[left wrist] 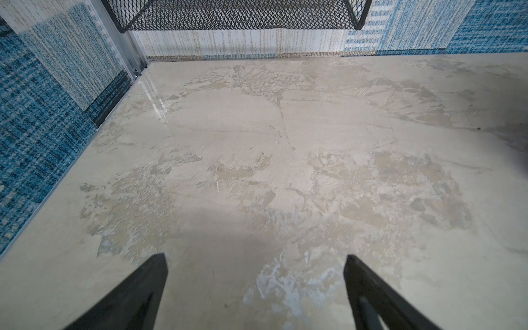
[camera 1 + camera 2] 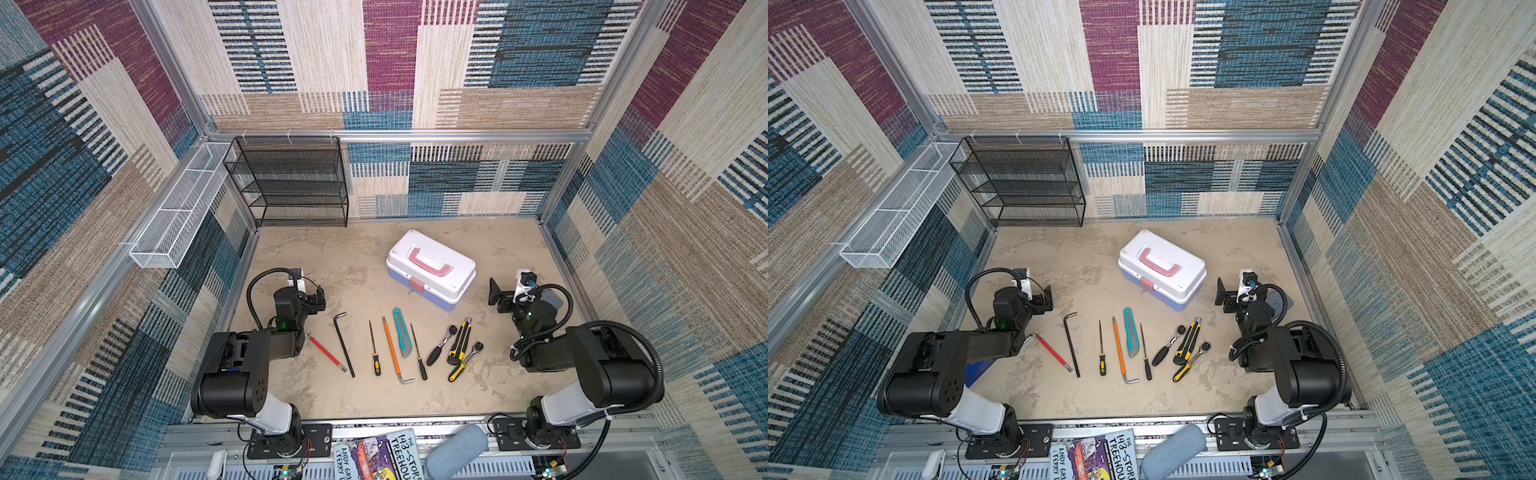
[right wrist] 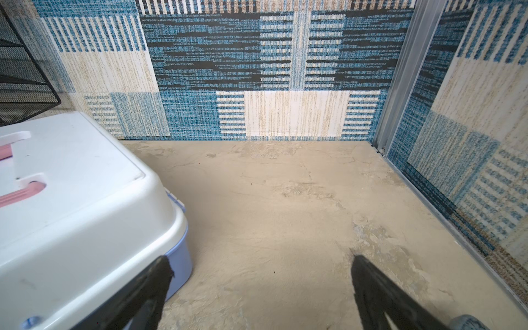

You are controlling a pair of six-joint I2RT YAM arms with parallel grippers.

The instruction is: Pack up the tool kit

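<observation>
Nearest to us, the tools [image 2: 374, 349] lie flat in a loose row on the table [image 2: 316, 399], well apart from the box. Among them are a red tool [image 2: 326, 352] with one end hidden under the left arm, a black hex key [image 2: 344, 345], an orange hex key [image 2: 392, 351] and a teal knife [image 2: 402, 332]. At the right end, a yellow-and-black knife [image 2: 460, 341] is bunched with two ratchets and seems to overlap one. We judge the tools stiff, light and slim. The thin ones will be hard to pinch off the smooth surface, so we would take each across its thicker handle.

Just past the row, the left gripper [image 1: 255, 257] hangs over bare table with its jaws spread wide and nothing between them. The right gripper [image 3: 260, 258] is spread wide too and holds nothing. It sits near the box's corner, but does not touch it.

Farther on, right of centre, the box [image 2: 430, 268] sits askew with its white lid [image 3: 71, 171] down. The pink latch [image 2: 417, 284] looks fastened. We expect hollow, smooth plastic that slides easily when pushed. One gripper should steady the blue base [image 3: 178, 265] while the other works the latch, and the pink handle [image 2: 430, 262] is the place to lift.

A black wire rack [image 2: 291, 183] hangs on the far wall.
</observation>
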